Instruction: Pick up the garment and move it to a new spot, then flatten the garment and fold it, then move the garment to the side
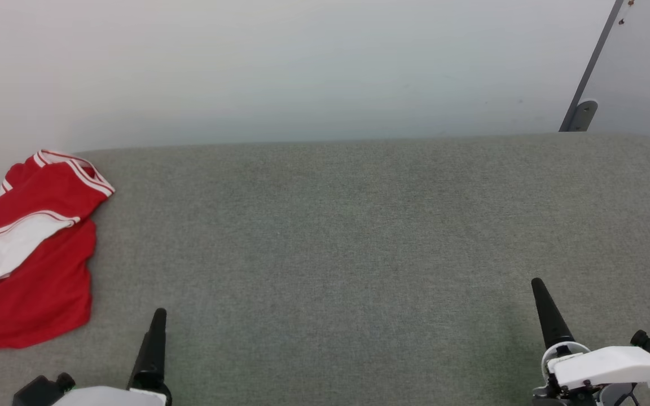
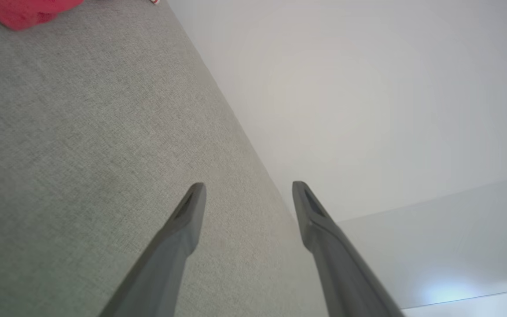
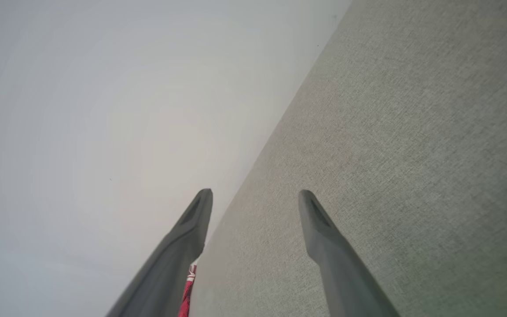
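Now, nearest to me, at the near edge of the worktop (image 1: 330,254), are my two hands. My left hand (image 2: 244,187) hovers over the near left part, its two dark fingers (image 2: 183,220) standing wide apart with nothing between them. My right hand (image 3: 255,193) is over the near right corner, also spread wide and holding nothing.

Further away, at the left edge of the worktop, lies the garment (image 1: 31,254). It is bunched in loose layers. One white sleeve lies on top of the red cloth, and the striped trim points towards the far edge, close to the wall (image 1: 302,67). Part of it goes out of the head view on the left, so I cannot tell if it hangs over the edge.

I judge that the step in hand is the first pick-up. To do it well, I should use my left hand, because it is the closer one. I would come down with the fingers apart on a thick fold of the red part, not on the thin sleeve alone. The cloth is soft and layered, so I must pinch several layers together and lift slowly, otherwise only the top layer may come up. The middle of the worktop looks a good new spot.
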Controlling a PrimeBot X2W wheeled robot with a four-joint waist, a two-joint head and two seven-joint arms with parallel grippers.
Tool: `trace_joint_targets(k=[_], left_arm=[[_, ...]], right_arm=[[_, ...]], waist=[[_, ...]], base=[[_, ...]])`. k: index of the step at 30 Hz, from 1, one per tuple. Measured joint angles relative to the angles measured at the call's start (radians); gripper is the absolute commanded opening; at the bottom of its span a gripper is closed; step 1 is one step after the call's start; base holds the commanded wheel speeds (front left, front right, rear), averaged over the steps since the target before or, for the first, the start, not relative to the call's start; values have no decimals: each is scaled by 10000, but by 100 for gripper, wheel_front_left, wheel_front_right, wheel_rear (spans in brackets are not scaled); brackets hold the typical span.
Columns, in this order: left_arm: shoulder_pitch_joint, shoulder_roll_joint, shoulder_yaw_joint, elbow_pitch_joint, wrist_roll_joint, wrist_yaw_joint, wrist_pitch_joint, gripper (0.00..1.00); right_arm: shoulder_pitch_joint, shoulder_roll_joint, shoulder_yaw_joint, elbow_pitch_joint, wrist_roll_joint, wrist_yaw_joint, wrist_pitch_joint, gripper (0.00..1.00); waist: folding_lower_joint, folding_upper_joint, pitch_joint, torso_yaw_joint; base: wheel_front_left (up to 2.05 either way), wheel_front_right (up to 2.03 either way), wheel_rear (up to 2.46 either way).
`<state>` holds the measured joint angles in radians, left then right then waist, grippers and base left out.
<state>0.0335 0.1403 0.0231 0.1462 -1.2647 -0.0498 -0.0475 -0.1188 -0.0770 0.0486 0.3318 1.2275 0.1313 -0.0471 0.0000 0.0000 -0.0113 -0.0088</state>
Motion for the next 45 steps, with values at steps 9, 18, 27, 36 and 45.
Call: trace_joint_targets(k=[9, 18, 27, 36, 45], left_arm=[[162, 201, -33, -190, 1958, 207, -326, 100], [338, 222, 173, -391, 3478, 56, -591, 100], [505, 150, 514, -566, 4761, -322, -849, 100], [628, 75, 725, -677, 5887, -579, -1072, 100], [755, 111, 755, -763, 6773, -736, -1294, 100]], right_arm=[[-167, 40, 69, 232, -2025, 0, -303, 100], [-297, 128, 50, 403, -3574, 0, -472, 100], [-367, 178, -75, 529, -4811, 0, -677, 100], [-527, 203, -100, 633, -5843, 0, -867, 100], [-578, 226, -69, 725, -6692, 0, -1058, 100]], waist=[[0, 0, -25, -16], [0, 0, -52, -38], [0, 0, -77, -55], [0, 0, -114, -65], [0, 0, -135, -99]], base=[[0, 0, 0], [0, 0, 0], [0, 0, 0], [0, 0, 0], [0, 0, 0]])
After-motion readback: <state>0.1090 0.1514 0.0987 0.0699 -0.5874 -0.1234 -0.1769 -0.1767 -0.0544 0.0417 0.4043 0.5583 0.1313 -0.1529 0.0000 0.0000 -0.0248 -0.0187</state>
